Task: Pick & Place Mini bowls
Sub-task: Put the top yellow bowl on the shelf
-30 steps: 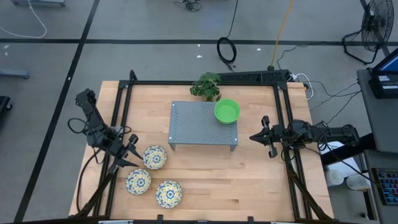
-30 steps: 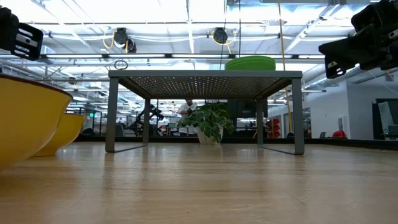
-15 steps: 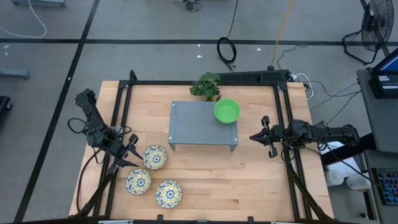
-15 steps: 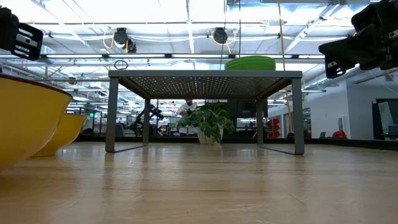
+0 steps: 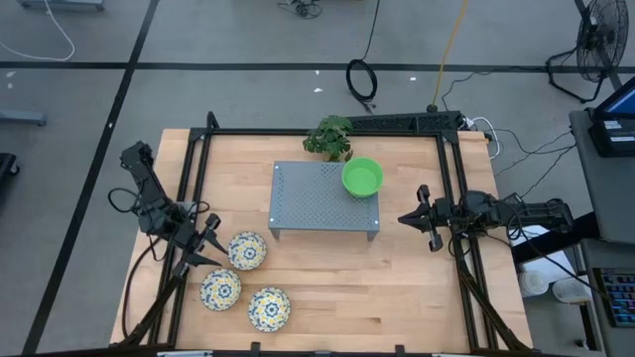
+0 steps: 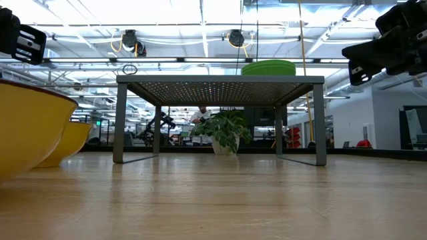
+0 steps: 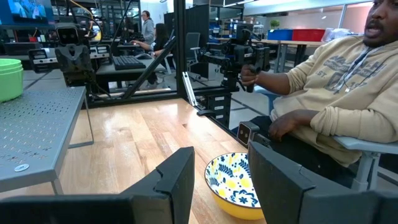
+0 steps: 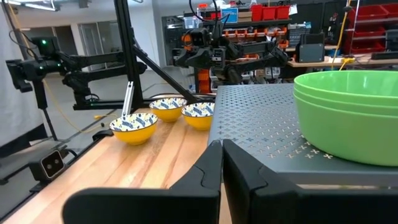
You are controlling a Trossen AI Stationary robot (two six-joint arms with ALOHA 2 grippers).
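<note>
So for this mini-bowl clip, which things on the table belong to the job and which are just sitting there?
Part of the job:
- green bowls, stacked on the rack's right end
- three floral bowls on the table's front left
- left gripper, open, beside them
- right gripper, shut, right of the rack

Just there:
- grey perforated rack
- potted plant

Bright, even overhead light; low view's near bowl (image 6: 27, 127) looms blurred.

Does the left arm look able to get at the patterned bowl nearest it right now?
Probably yes: the left claw is open, empty, right beside that patterned bowl, with only bare table between.
</note>
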